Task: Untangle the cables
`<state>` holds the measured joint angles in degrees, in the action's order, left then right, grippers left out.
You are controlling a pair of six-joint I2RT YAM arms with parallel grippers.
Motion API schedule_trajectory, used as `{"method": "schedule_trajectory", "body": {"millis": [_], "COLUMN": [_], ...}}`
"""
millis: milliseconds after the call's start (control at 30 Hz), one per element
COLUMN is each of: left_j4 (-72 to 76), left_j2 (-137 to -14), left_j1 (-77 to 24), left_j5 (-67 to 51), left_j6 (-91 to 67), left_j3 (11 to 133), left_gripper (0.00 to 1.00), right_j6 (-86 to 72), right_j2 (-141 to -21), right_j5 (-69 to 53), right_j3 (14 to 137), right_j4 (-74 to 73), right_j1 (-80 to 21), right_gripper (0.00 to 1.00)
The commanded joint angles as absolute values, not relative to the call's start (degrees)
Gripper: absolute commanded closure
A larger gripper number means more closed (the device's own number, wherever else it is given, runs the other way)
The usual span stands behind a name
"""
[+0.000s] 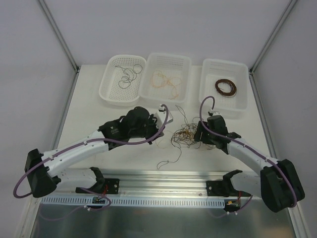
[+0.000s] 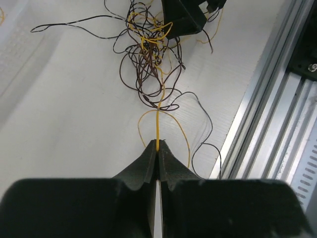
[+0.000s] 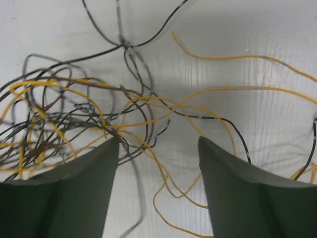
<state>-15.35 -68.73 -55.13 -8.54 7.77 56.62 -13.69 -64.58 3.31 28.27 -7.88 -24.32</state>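
Note:
The cables [image 1: 184, 134] lie as a loose knot of thin black, brown and orange-yellow strands on the white table between my two grippers. My left gripper [image 2: 158, 146] is shut on a single yellow cable [image 2: 158, 116] that runs straight up from its tips into the tangle [image 2: 148, 54]. In the top view the left gripper [image 1: 161, 140] sits just left of the knot. My right gripper [image 3: 158, 141] is open low over the tangle's right side. Yellow strands [image 3: 168, 183] lie in the gap between its fingers, and its left finger [image 3: 94, 168] touches the dense part.
Three white baskets stand at the back: the left one [image 1: 105, 90] holds a black wire, the middle one [image 1: 148, 94] orange-yellow wire, the right one [image 1: 224, 63] a dark-brown coil [image 1: 225, 88]. A loose black strand [image 1: 168, 161] trails toward the aluminium rail [image 1: 163, 178].

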Motion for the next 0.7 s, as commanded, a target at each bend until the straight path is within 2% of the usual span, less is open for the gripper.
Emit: {"method": "schedule_trajectory", "body": {"millis": [0, 33, 67, 133, 167, 233, 333, 400, 667], "left_j4": [-15.0, -15.2, -15.3, -16.3, -17.1, -20.6, -26.6, -29.3, -38.0], "left_j2": [-61.6, -60.1, -57.2, -54.3, -51.7, -48.9, -47.4, -46.8, -48.8], "left_j1": [-55.1, -54.6, -54.1, -52.3, -51.4, -47.1, -40.5, -32.6, -5.6], "left_j5": [-5.6, -5.2, -4.7, -2.0, -0.8, 4.0, 10.2, 13.0, 15.1], "left_j6": [3.1, 2.5, 1.9, 0.1, 0.1, -2.3, -3.7, -4.7, -9.6], "left_j3": [55.1, 54.6, 54.5, 54.4, 54.6, 56.0, 59.0, 61.3, 68.8], "left_gripper": [1.00, 1.00, 1.00, 1.00, 1.00, 1.00, 1.00, 1.00, 1.00], "right_j6": [-15.3, -15.2, -15.1, -14.8, -14.6, -14.3, -13.8, -13.5, -11.2], "right_j2": [-67.0, -67.6, -68.2, -69.4, -69.6, -68.9, -66.4, -64.5, -54.6], "right_j5": [5.9, 6.1, 6.4, 7.2, 7.8, 9.7, 11.4, 13.1, 14.9], "right_j3": [28.6, 28.7, 29.0, 29.4, 29.6, 29.5, 29.7, 29.8, 31.7], "right_j4": [-1.8, -1.5, -1.4, -2.0, -3.0, -5.0, -7.6, -10.4, -21.5], "right_j1": [-24.5, -24.5, -24.4, -24.3, -24.4, -24.3, -24.0, -23.6, -18.3], "right_gripper": [0.35, 0.40, 0.54, 0.69, 0.84, 0.99, 0.99, 0.99, 1.00]}}
